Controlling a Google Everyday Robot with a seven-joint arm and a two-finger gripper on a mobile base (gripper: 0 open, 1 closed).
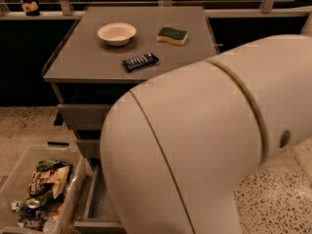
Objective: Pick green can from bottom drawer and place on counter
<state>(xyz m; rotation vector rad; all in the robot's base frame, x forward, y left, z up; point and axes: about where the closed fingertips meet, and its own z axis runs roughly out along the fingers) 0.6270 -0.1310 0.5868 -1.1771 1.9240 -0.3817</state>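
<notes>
Green can is not in my sight. My big white arm [204,145] fills the near view and hides the gripper, so I cannot tell if it holds anything. Under the arm, the bottom drawer [101,201] stands pulled out. Farther back, the counter [83,57] has a snack bar [140,61], a bowl [116,33] and a sponge [172,35], but no can. I think only the placing is left to do.

Grey counter [87,62], cream bowl [116,33], green sponge [172,35] (end effector hidden)
</notes>
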